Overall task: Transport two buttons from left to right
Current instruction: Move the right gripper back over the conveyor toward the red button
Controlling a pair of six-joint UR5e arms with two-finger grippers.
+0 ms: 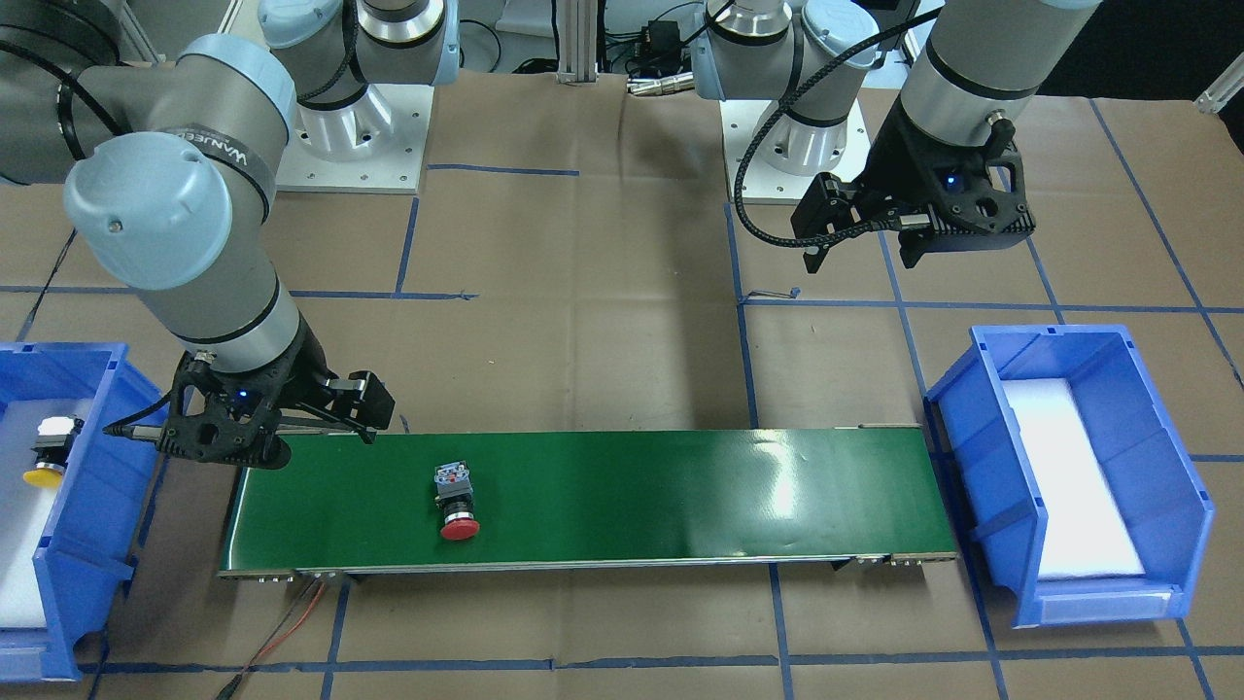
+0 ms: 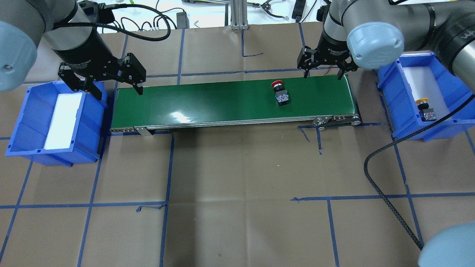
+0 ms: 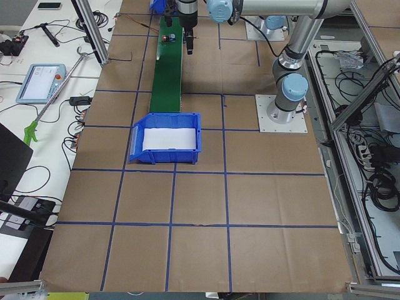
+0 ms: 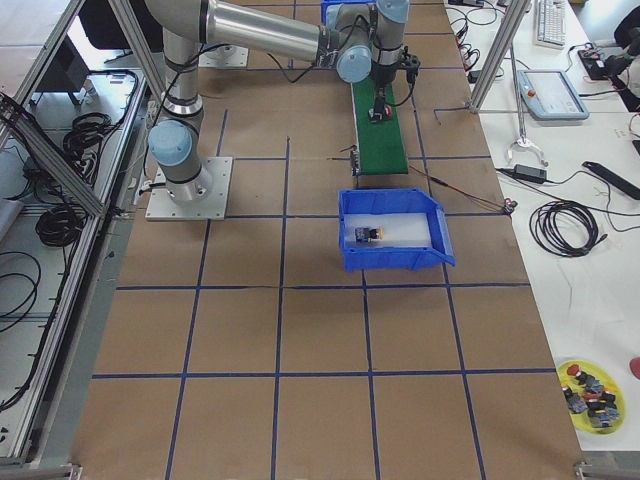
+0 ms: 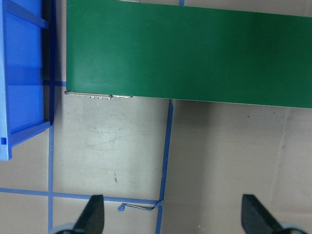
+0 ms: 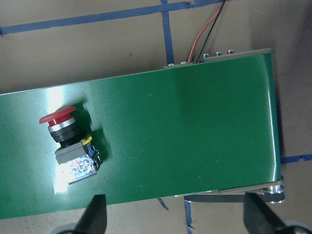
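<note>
While the yellow-capped push button [image 2: 425, 107] already sits in the blue plastic bin [image 2: 391, 107] just beyond the right gripper [image 2: 322, 74], the red-capped mushroom push button [image 2: 280, 93] lies on its side on the green conveyor belt [image 2: 222, 104]. It's off that gripper's side, towards the left arm and a touch nearer the robot. Its long axis runs across the belt, cap pointing away from the robot. Right fingers spread wide and empty, and that arm is clearly nearer. The left gripper [image 2: 117, 91], also spread and empty, hangs well apart.
</note>
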